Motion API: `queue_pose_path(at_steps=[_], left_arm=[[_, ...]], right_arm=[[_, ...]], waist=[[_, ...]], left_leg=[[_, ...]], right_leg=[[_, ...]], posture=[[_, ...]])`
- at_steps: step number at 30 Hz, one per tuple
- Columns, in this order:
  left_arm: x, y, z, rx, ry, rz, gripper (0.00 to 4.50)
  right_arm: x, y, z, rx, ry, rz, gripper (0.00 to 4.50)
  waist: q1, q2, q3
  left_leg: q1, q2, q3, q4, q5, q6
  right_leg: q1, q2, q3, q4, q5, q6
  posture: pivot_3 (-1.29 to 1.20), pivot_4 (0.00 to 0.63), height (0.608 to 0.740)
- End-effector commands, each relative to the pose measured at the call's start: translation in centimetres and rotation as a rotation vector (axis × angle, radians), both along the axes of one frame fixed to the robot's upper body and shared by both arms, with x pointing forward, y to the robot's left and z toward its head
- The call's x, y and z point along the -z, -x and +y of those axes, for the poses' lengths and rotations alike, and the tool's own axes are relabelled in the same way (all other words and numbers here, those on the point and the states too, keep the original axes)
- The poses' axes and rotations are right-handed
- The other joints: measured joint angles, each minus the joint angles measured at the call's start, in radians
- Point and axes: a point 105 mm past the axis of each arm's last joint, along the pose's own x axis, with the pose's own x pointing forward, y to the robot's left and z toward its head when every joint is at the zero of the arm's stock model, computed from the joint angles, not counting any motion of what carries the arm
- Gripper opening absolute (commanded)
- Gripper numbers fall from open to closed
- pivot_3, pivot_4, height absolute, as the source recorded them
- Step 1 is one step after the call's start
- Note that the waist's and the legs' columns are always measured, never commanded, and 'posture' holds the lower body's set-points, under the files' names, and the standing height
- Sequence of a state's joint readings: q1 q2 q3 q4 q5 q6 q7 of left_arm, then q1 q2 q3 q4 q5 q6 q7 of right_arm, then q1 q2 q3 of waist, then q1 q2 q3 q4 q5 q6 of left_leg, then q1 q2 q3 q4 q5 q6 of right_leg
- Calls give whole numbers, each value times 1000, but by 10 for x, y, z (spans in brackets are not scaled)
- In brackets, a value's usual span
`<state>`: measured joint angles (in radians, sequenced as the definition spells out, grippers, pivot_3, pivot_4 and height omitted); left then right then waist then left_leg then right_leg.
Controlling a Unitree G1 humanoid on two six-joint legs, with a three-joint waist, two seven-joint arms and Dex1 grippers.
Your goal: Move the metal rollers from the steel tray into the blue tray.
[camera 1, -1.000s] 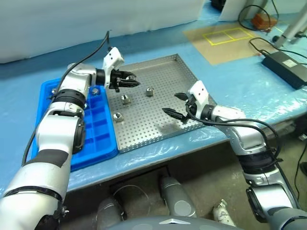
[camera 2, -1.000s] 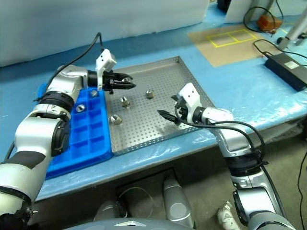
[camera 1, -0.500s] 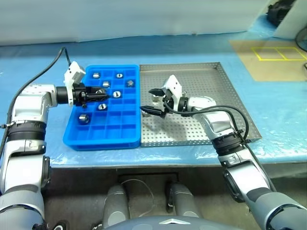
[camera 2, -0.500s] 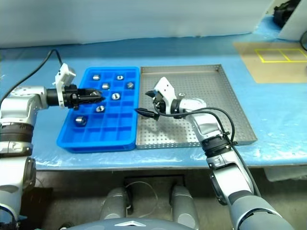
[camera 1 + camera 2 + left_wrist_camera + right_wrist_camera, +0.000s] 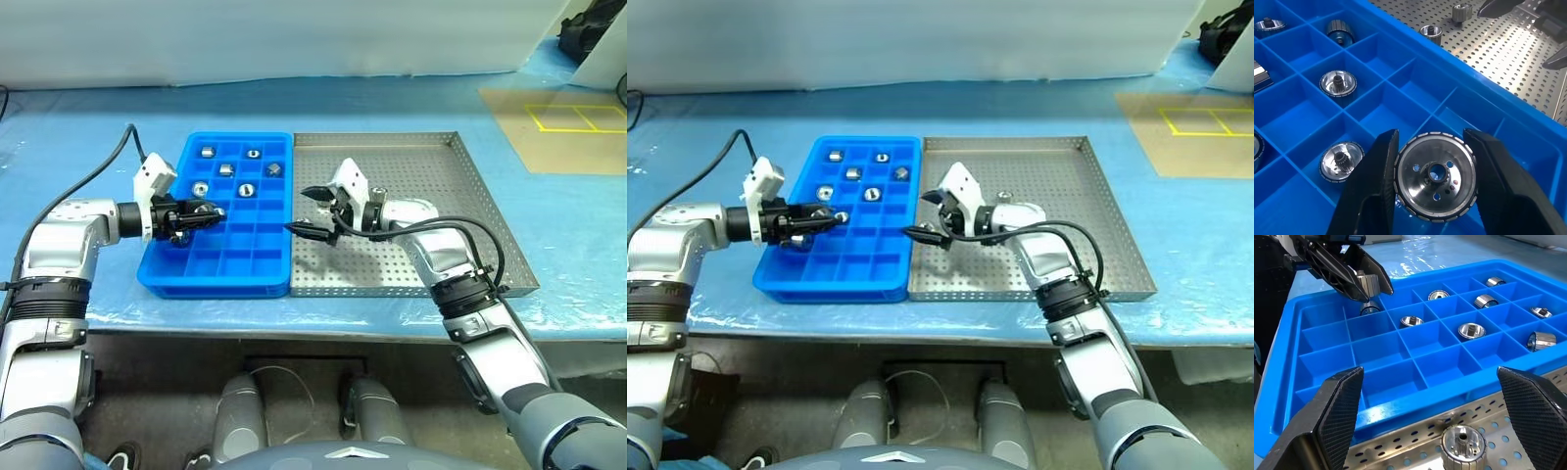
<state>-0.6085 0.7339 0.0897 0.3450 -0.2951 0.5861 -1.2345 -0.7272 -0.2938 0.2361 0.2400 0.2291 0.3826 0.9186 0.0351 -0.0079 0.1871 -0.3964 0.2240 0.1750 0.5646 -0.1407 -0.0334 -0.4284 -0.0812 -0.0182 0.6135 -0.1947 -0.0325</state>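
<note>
Blue tray (image 5: pixel 220 264) on tabletop (image 5: pixel 88 117), several metal rollers (image 5: pixel 226 169) in its compartments. Left end effector (image 5: pixel 204 212) over tray's left side, clamped on one roller (image 5: pixel 1435 177). Steel tray (image 5: pixel 470 196) touches blue tray's right edge; right end effector (image 5: pixel 309 211) spread wide, empty, above a roller (image 5: pixel 1463 444) near that shared edge.

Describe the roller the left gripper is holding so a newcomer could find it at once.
Start at the blue tray, left of the steel tray. Over its left side, the left gripper pinches a metal roller between its black fingers. Unlike the rollers lying in compartments, it hangs above the grid.
</note>
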Motion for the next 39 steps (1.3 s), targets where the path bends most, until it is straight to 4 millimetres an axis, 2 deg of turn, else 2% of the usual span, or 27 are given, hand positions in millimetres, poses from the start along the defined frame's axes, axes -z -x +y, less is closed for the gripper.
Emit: queue_pose_path(at_steps=[1,8,14,25,33,36,39], left_arm=[[5,4,9,-11,-25,8,1744],[-22,32,2,79,38,-4,1744],[-7,56,2,104,3,72,1744],[9,56,12,46,0,121,1744],[10,54,14,37,-15,124,4433],[5,49,16,20,-29,91,4433],[-11,41,16,4,-4,32,4433]], right_arm=[[-12,3,-1,-5,-19,-48,4500],[-8,4,-5,11,-7,-42,4500],[-6,2,-2,13,-5,-43,4500],[-7,-1,-4,25,-5,-50,4500],[-6,-1,-5,36,-9,-49,4500],[-5,0,-6,38,-9,-47,4500],[-6,-3,-8,54,-10,-55,4500]], waist=[[-3,0,0],[-16,-1,-1],[-22,-1,0],[-20,-1,-1],[-21,-1,-1],[-20,-1,-1],[-19,-1,-1]], left_leg=[[0,1,0,-1,1,-1],[-8,6,0,-3,2,-4],[-4,5,1,-3,2,-4],[-2,5,0,-3,3,-6],[-2,5,0,-3,3,-6],[-2,5,0,-2,4,-6],[-1,5,0,-2,4,-7]], right_leg=[[-1,1,0,0,0,0],[-10,7,0,-1,0,0],[-9,7,2,1,0,0],[-8,7,3,3,0,-1],[-9,8,3,3,0,-1],[-8,8,3,4,0,-1],[-8,8,4,5,0,-1]], posture=[[-233,150,740],[-237,150,740],[-222,150,740],[-225,150,740],[-238,150,740],[-238,150,740],[-242,150,740]])
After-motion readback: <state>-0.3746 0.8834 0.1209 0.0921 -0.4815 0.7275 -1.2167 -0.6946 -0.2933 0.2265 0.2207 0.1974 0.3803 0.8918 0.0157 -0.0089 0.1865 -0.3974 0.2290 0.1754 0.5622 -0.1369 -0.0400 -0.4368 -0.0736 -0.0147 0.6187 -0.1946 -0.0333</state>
